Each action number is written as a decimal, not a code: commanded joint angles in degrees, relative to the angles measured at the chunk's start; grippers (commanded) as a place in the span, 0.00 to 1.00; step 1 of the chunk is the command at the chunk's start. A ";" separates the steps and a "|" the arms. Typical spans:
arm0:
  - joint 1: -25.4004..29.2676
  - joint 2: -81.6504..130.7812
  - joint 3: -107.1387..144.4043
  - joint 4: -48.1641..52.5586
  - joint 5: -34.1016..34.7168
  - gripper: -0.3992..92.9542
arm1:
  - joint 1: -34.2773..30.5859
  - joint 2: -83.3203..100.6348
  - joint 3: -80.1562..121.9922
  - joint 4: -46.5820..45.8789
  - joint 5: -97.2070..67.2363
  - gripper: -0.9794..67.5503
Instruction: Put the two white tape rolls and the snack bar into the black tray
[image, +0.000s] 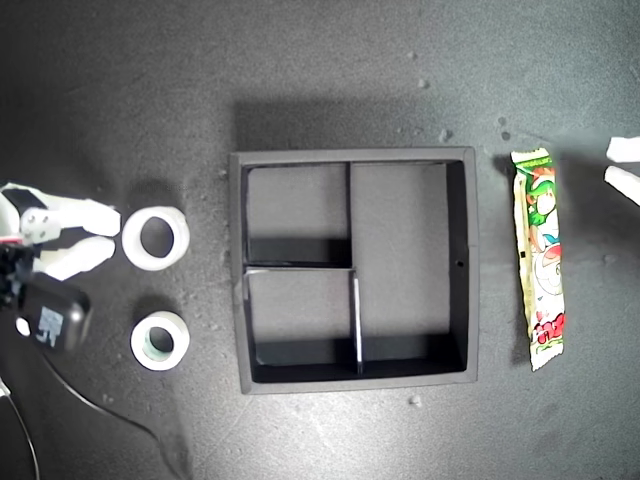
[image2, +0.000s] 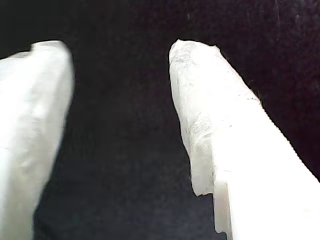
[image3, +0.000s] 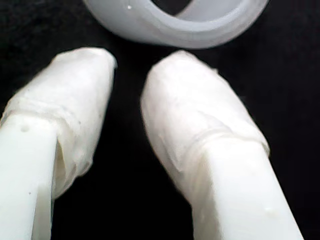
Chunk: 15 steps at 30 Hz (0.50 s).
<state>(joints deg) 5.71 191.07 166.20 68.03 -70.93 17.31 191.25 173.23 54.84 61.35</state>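
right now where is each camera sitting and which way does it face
Exterior view: overhead, facing straight down at the black tray, the snack bar and two white tape rolls; my second hand shows at its left edge, another hand's fingertips at its right edge.
First wrist view: rides my first hand, looking along two spread fingers at bare dark table.
Second wrist view: rides my second hand, looking along its fingers at the larger tape roll.
Shared: that roll and second hand also show in the exterior view.

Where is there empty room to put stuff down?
All three compartments of the black tray are bare. The mat between tray and snack bar is narrow. It's crowded by the two tape rolls, beside my second gripper.
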 joint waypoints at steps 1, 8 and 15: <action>1.49 0.35 -8.96 -0.79 4.13 0.10 | 0.00 -0.18 -9.67 2.55 -4.66 0.33; 2.64 -41.13 -37.35 -2.99 14.59 0.11 | -4.66 -33.57 -37.27 4.39 -10.63 0.39; 3.78 -61.00 -43.33 -1.93 14.68 0.12 | -12.22 -69.87 -64.25 15.38 -16.61 0.46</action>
<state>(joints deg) 8.00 134.30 126.30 66.09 -56.07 7.56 132.98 118.83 66.71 46.93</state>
